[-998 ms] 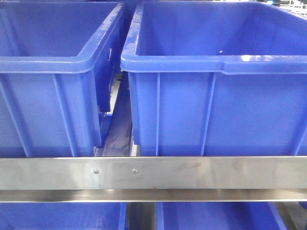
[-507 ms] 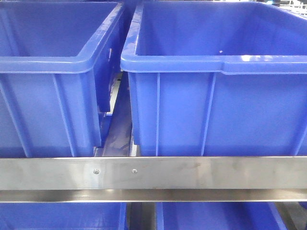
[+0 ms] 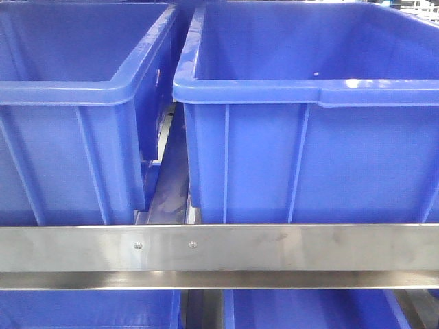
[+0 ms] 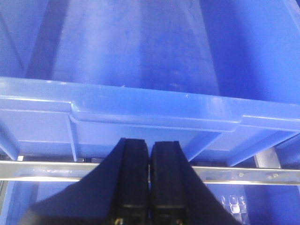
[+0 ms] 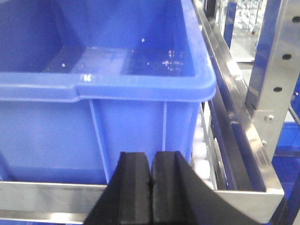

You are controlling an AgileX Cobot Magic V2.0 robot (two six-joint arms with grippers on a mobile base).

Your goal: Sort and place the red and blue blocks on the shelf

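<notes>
The red and blue blocks are out of view in every frame. The shelf (image 3: 274, 247) shows as a brushed steel front rail with two small screws, running across the front view below two large blue bins. My left gripper (image 4: 150, 145) is shut with nothing between its black fingers, pointing at a blue bin's front wall just above the shelf's rail (image 4: 243, 174). My right gripper (image 5: 152, 157) is also shut and empty, held in front of another blue bin, above the shelf's rail (image 5: 47, 194). White rollers (image 5: 200, 150) show beside that bin.
Two large blue bins (image 3: 75, 123) (image 3: 309, 137) stand side by side on the shelf with a narrow gap between them. More blue bins sit on the level below (image 3: 309, 308). A perforated steel upright (image 5: 272, 70) stands at the right of the right wrist view.
</notes>
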